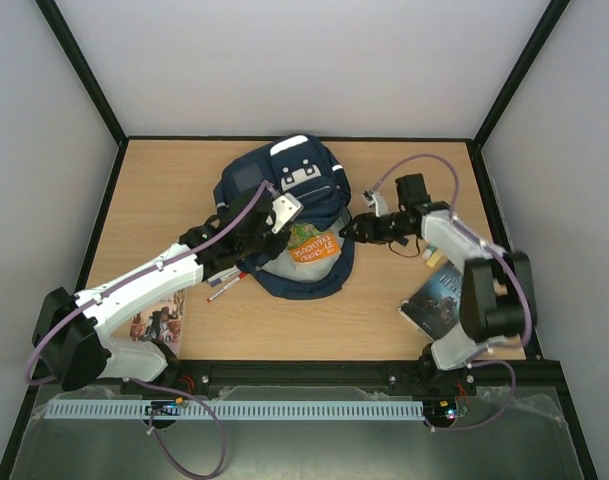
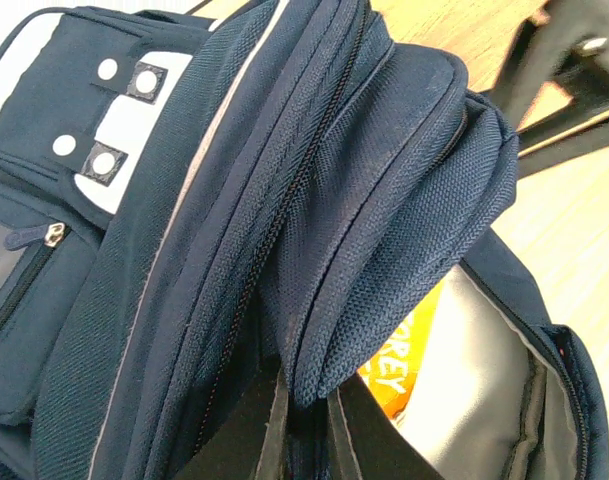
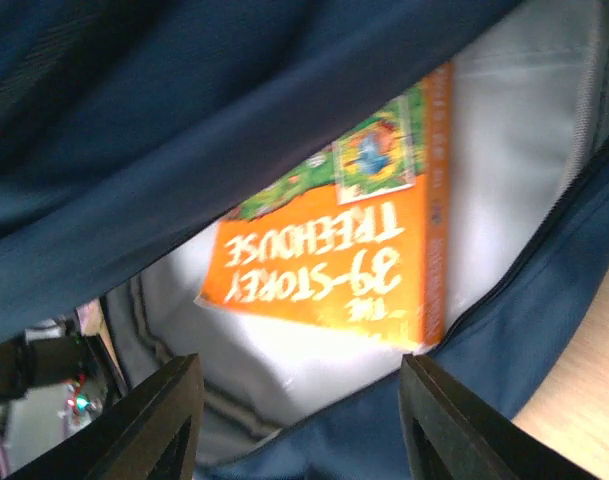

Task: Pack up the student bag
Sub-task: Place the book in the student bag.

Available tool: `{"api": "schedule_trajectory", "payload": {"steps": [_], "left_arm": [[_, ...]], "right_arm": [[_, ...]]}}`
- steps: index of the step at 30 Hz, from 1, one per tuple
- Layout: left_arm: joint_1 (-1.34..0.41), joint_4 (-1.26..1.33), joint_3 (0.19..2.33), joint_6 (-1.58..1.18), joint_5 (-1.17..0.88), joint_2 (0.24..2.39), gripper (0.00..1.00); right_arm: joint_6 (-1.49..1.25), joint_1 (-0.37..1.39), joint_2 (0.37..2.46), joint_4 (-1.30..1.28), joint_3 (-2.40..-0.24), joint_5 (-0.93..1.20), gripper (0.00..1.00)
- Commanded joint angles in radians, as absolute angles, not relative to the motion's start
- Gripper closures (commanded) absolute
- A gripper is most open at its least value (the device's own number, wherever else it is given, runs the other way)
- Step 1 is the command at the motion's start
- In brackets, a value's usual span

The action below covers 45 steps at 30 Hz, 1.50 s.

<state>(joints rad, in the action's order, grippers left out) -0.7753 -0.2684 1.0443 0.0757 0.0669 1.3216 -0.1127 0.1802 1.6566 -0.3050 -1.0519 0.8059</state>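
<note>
Navy fabric of the bag (image 1: 319, 200), which lies in the middle of the desk (image 1: 164, 190), is clenched in the left jaws, which lift the flap so the mouth gapes. The right jaws stand released at that mouth, clear of the orange book (image 3: 324, 270) lying inside on the grey lining. To do this well, I'd say the right jaws should back straight out without snagging the zip edge, while the left jaws hold the flap high until the dark book (image 1: 436, 298) comes over.
</note>
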Motion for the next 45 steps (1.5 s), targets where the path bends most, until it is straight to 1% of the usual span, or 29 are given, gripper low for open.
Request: {"api": "schedule_trajectory", "payload": {"steps": [1,3,6,10,12,16,20,22,24,25,33,38,41,45], "left_arm": [[-0.812,-0.111,1.054,0.112,-0.011,1.283,0.98],[-0.845,-0.096,1.041,0.136,-0.020,1.275,0.98],[-0.900,-0.105,1.044,0.166,-0.021,1.283,0.98],[-0.992,-0.121,1.068,0.198,0.006,1.274,0.98],[-1.000,-0.122,1.064,0.199,0.034,1.253,0.98],[-0.991,-0.134,1.021,0.221,0.134,1.217,0.98],[-0.976,-0.169,1.003,0.210,0.193,1.194,0.98],[-0.964,-0.167,0.986,0.193,0.209,1.176,0.98],[-0.950,-0.155,0.969,0.172,0.200,1.157,0.98],[-0.943,-0.149,0.961,0.160,0.192,1.151,0.98],[-0.876,-0.130,0.944,0.093,0.167,1.169,0.98],[-0.855,-0.108,0.944,0.074,0.135,1.169,0.98],[-0.854,-0.111,0.955,0.074,0.127,1.172,0.98],[-0.853,-0.117,0.961,0.073,0.118,1.175,0.98]], "right_arm": [[0.084,0.234,1.408,-0.372,-0.925,0.657,0.46],[0.158,0.289,1.267,-0.375,-0.857,0.625,0.48],[0.283,0.341,1.152,-0.422,-0.786,0.621,0.51],[0.510,0.362,1.071,-0.558,-0.758,0.609,0.56],[0.603,0.366,1.029,-0.591,-0.743,0.555,0.61],[0.770,0.397,0.985,-0.592,-0.714,0.413,0.65],[0.877,0.460,1.007,-0.568,-0.707,0.299,0.66],[0.910,0.501,1.027,-0.551,-0.708,0.250,0.65],[0.927,0.548,1.045,-0.531,-0.708,0.213,0.58],[0.931,0.575,1.055,-0.516,-0.705,0.192,0.57],[0.891,0.705,1.153,-0.341,-0.673,0.054,0.55],[0.842,0.756,1.242,-0.231,-0.681,-0.030,0.55],[0.821,0.767,1.276,-0.174,-0.686,-0.067,0.51],[0.795,0.769,1.315,-0.107,-0.691,-0.097,0.49]]}}
